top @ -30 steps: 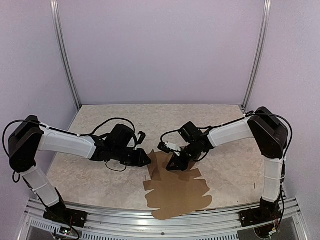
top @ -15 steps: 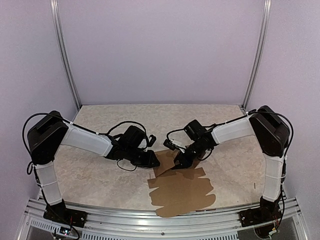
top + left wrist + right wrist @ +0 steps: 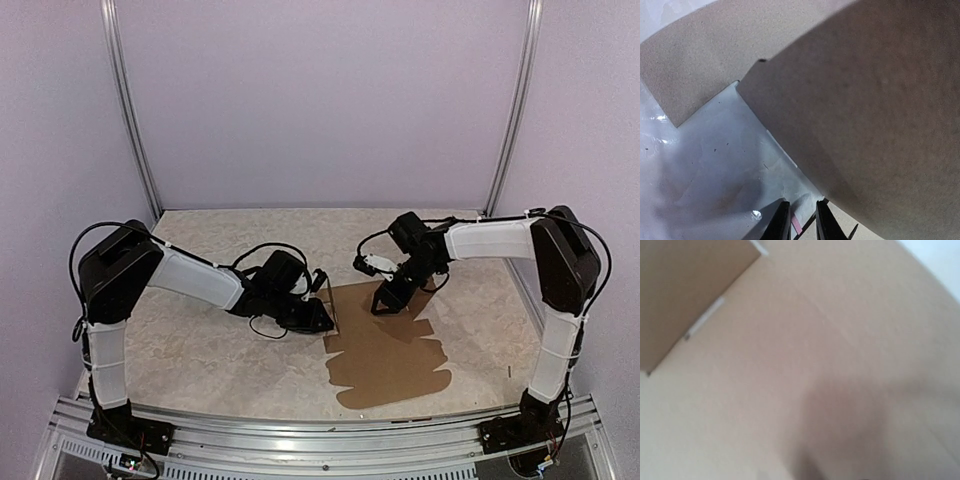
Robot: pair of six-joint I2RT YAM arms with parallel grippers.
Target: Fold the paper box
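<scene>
Viewing from above, I find the box [image 3: 385, 350] unfolded, lying mostly flat on the table [image 3: 200, 350], right of centre and between the two arms. Its near end, with rounded tabs, points toward the arm bases.

Left gripper [image 3: 322, 318]: low at the sheet's left edge. A flap [image 3: 328, 298] stands raised there, just at the tips. In the wrist view its fingers [image 3: 781, 225] stand a little apart with a gap between them, so I record it as part open, not pinching the box. The raised flap fills most of that view, with bare table to its left.

Right gripper [image 3: 386, 303]: over the far part of the sheet, pointed down at it. Whether it touches the cardboard I cannot tell. Its wrist view is blurred, shows only brown cardboard close up, and gives no clear sight of the fingers. From above the tips are a dark mass. I cannot tell whether this pincer is spread or pressed together.
</scene>
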